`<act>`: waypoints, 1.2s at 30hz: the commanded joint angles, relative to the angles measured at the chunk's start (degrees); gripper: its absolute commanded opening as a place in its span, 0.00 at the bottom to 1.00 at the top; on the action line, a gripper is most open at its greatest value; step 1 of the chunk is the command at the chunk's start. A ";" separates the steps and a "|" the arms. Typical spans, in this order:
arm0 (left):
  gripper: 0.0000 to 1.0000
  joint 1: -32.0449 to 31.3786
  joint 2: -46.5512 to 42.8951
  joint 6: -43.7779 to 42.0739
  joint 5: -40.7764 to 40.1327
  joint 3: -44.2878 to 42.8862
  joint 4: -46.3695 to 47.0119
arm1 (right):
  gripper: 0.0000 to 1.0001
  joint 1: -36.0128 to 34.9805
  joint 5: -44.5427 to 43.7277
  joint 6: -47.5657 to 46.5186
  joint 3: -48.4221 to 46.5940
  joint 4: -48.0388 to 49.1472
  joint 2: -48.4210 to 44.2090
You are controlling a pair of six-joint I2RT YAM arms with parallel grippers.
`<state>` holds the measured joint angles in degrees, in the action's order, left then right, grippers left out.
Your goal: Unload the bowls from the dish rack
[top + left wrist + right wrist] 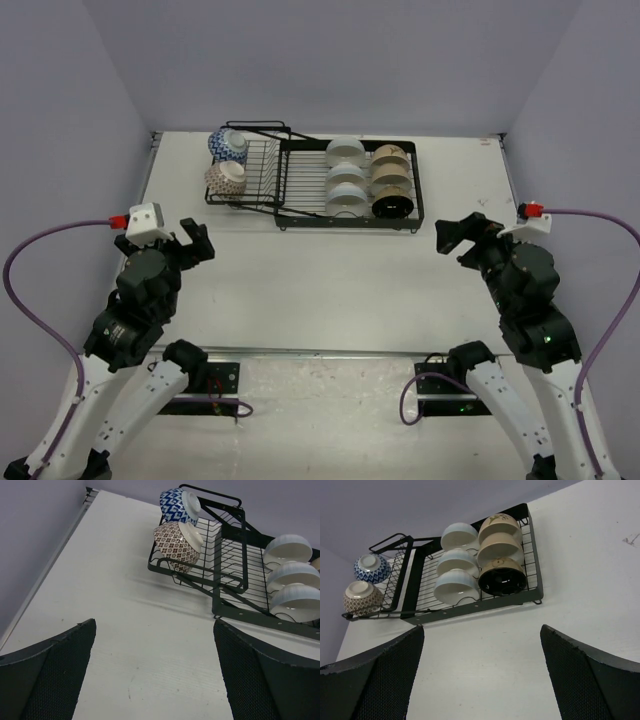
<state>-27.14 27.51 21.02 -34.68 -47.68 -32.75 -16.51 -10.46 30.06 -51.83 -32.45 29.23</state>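
The arms' elbows are cut off by the bottom of the overhead view. A purple cable (30,290) loops out past the worktop's left edge and another (615,300) past the right.

The left tool (197,238) hangs over the near-left part of the worktop (330,290), fingers spread wide and holding nothing. The right tool (452,238) hangs over the near-right part, equally spread and empty. In each wrist view only the inner finger pads show, their lower parts cut off.

Bare worktop lies between both tools and the dish rack (300,192), which sits along the far edge, near its middle, well apart from both side edges.

In the rack's framed right section a column of three white bowls (346,178) stands on edge beside a column of two tan bowls (390,166) and a dark bowl (392,206) nearest. Each nearer bowl partly covers the one behind.

On the angled left section, a blue-and-white bowl (228,145) and a reddish patterned bowl (226,180) lean at its outer end. The left wrist view almost wholly cuts off the tan column.
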 commanded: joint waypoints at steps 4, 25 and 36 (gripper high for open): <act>1.00 0.77 0.00 0.96 0.22 -0.48 1.11 | 0.99 -0.27 -5.45 3.68 3.66 6.07 -2.16; 1.00 2.00 2.29 -0.10 3.74 -0.13 2.25 | 0.99 -8.78 -9.82 59.65 6.67 38.35 29.72; 1.00 2.09 1.67 -0.10 3.74 0.05 1.99 | 0.93 -10.30 -21.53 71.45 -2.04 27.96 46.52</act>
<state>-25.52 29.34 20.97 -31.05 -47.66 -32.47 -27.27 -25.30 96.99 -51.05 -1.32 72.62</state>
